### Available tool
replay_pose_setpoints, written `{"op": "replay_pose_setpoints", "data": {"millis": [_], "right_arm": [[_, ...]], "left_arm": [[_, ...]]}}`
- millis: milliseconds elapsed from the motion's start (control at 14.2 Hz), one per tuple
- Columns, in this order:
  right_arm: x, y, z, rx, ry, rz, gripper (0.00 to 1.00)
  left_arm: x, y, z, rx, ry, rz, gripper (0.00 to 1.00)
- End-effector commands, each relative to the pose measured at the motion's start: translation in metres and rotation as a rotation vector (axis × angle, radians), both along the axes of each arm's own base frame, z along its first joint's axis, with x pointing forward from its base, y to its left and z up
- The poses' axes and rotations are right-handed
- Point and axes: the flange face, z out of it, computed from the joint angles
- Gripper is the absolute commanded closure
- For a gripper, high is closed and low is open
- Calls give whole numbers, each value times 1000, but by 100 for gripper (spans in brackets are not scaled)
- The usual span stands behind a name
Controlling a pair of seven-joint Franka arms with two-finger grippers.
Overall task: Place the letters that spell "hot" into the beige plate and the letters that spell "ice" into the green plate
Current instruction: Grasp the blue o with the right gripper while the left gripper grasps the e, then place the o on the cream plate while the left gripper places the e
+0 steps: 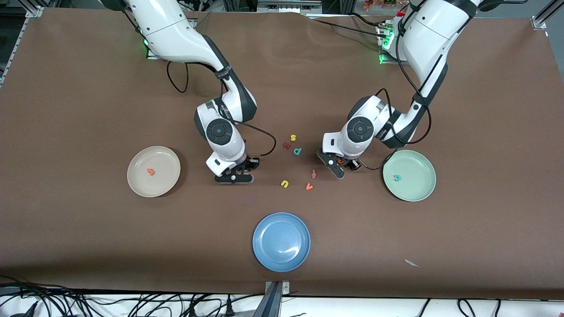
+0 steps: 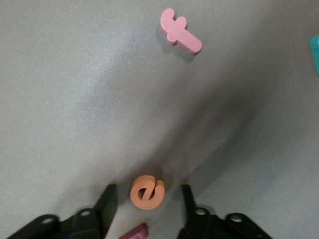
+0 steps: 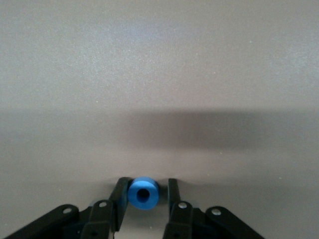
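Two grasps are in hand at once. The right end effector (image 3: 144, 199) is lowered to the surface (image 1: 88, 88), and the blue o (image 3: 144, 193) is seen between its fingers (image 3: 119, 196), one finger touching the ring and the other just beside it; the grip does not look complete. The left end effector (image 2: 147, 204) is also down at the surface, its fingers part-way apart with the orange e (image 2: 147, 192) lying between them, untouched on either side.

An orange t (image 1: 151, 171) already lies in the beige plate (image 1: 165, 155), and a teal c (image 1: 397, 178) in the green plate (image 1: 418, 162).

Next, each closure is judged to need finishing before lifting: the o is to be carried to the beige plate, the e to the green plate. A dark red piece (image 2: 135, 232) lies just beside the e, at the left end effector's base, and could be caught along with it. The f (image 2: 180, 36) lies well apart.
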Motion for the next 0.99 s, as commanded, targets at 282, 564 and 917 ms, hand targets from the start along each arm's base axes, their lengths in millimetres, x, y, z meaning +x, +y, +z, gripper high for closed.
{"op": "replay_pose_setpoints", "data": {"millis": [282,564,917], "right_arm": [[-2,10,-17,-10,5,-18,73],[9,10,0,-2,4,-19,79],[41,-39,55,-30,73,12,79]], "left_arm": [[7,2,35,30,-44,-29,95],[28,35,90,80,-45,29,94],[58,149,78,78,12,71,94]]}}
